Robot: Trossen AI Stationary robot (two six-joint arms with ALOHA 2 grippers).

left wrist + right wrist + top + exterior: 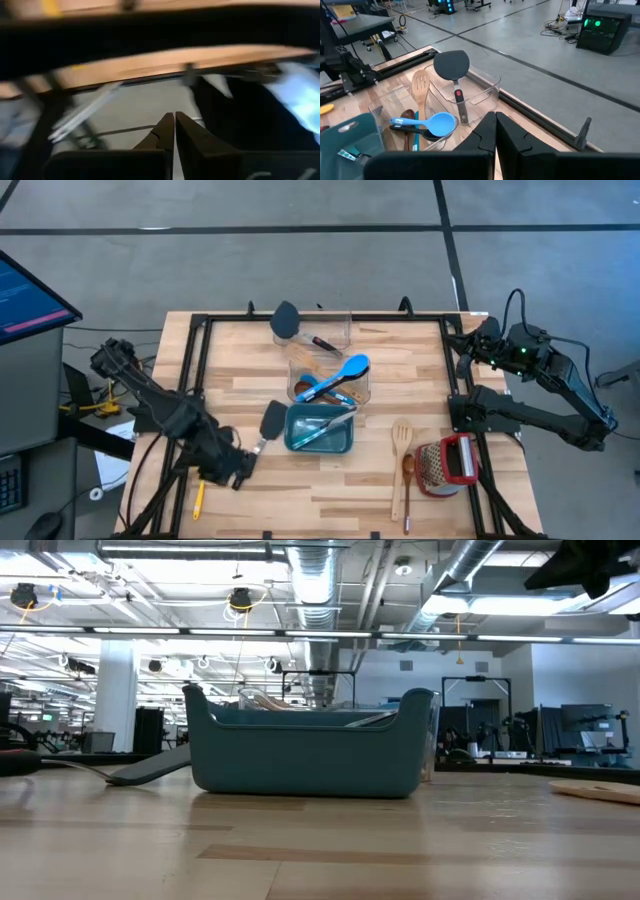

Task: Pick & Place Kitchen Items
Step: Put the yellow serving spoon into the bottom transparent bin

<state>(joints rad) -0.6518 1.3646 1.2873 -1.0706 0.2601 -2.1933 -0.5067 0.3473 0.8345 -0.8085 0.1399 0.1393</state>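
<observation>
The kitchen items are spread over the wooden table. A teal bin [320, 430] [310, 755] holds several utensils. Behind it, a clear bin [330, 380] holds a blue spoon [345, 370] [437, 122] and others. A black spatula [285, 322] [451, 65] leans in a second clear bin at the far edge. Another black spatula [272, 420] [140, 772] lies flat left of the teal bin. A pale slotted spatula [402, 438] and a brown spoon [408, 480] lie on its right. My left gripper [243, 472] [174, 117] is shut and empty near the near-left edge. My right gripper [462, 345] [495, 117] is shut and empty at the far right.
A red and white grater [445, 465] lies at the near right. A yellow utensil [198, 498] sits at the table's left edge beside the black frame rail [195, 380]. Bare wood [330, 500] lies along the near edge. A monitor [30, 300] stands off the table's left.
</observation>
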